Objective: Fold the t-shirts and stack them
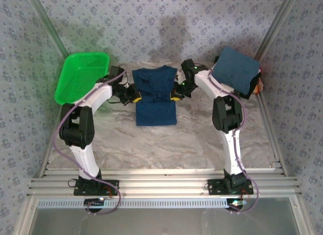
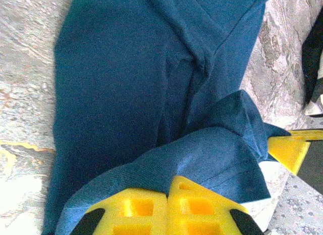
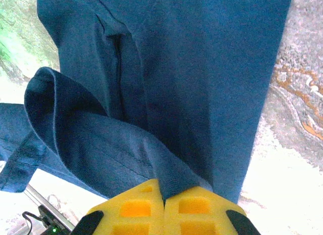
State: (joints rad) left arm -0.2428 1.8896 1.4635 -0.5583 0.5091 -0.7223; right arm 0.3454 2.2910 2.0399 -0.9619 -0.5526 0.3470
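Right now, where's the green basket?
Top view: the green basket sits at the far left corner of the table, left of the left gripper and the navy shirt.

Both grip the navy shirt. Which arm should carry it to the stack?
Right, likely: the right gripper is shut on the dark navy cloth t-shirt, and the folded teal-blue t-shirt pile lies on its side.

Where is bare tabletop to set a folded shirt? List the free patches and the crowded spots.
Free: the marble table between the left arm and right arm, nearer than the navy t-shirt. Crowded: the far strip, holding the green basket, that shirt and the teal-topped t-shirt stack.
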